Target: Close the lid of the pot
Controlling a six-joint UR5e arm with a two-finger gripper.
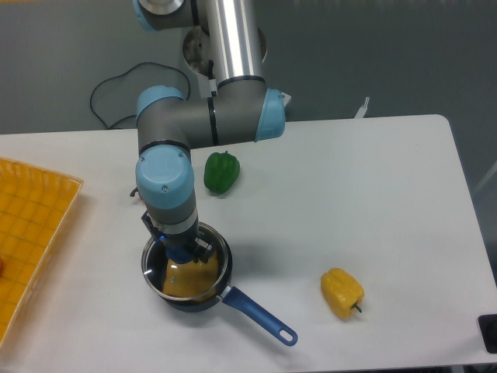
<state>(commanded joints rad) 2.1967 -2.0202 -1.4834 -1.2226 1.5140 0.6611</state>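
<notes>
The black pot (194, 303) stands on the white table at the front left, with its blue handle (260, 316) pointing to the front right. The glass lid (213, 268) with its silver rim lies over the pot's opening, about level with the pot's rim. Something yellow-orange shows through the glass inside the pot. My gripper (183, 253) points straight down at the middle of the lid, with its dark fingers closed around the central knob. The knob itself is partly hidden by the fingers.
A green bell pepper (221, 172) lies behind the pot, and a yellow bell pepper (342, 293) lies to the front right. A yellow-orange tray (31, 225) sits at the table's left edge. A black cable (116, 93) lies at the back.
</notes>
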